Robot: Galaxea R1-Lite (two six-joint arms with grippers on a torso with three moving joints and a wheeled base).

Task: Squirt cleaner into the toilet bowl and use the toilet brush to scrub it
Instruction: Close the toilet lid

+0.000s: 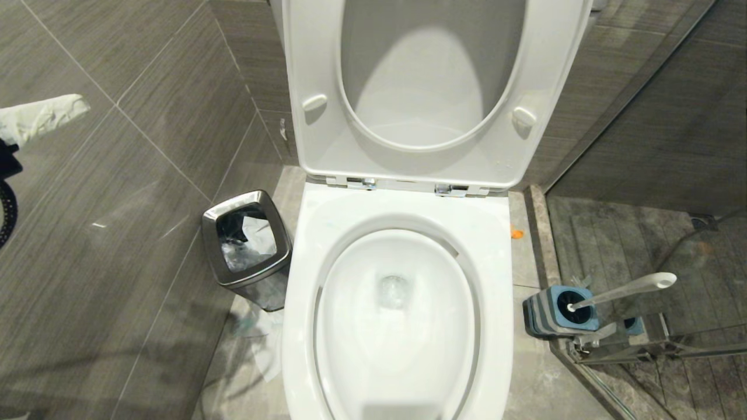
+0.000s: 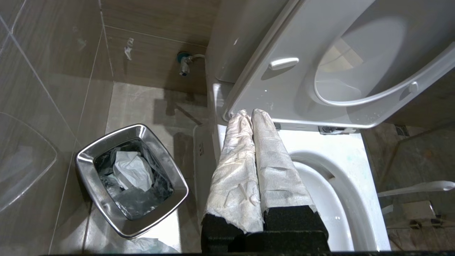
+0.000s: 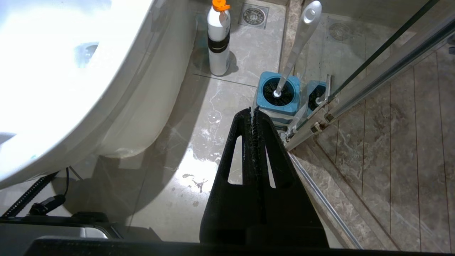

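White and glossy, the toilet bowl (image 1: 397,326) fills the lower middle of the head view, its seat and lid (image 1: 432,93) raised upright against the tank. Standing on the floor to the robot's left of the bowl is a small steel waste bin (image 1: 246,248) holding crumpled paper and a dark liner. On the robot's right, beside the glass shower partition, the toilet brush (image 1: 621,290) sits in its grey-and-blue holder (image 1: 559,312), its slim white handle leaning away from the bowl.

At the left edge of the head view, the left tool (image 2: 249,115) hangs above the floor; its paper-wrapped fingers are pressed together and hold nothing, their tips near the seat hinge in the wrist view. Held well above the floor, the right tool (image 3: 253,114) is also closed and empty, pointing toward the brush holder. A white cleaner bottle (image 3: 218,39) with an orange cap stands on the tiles beyond it, beside the toilet base.
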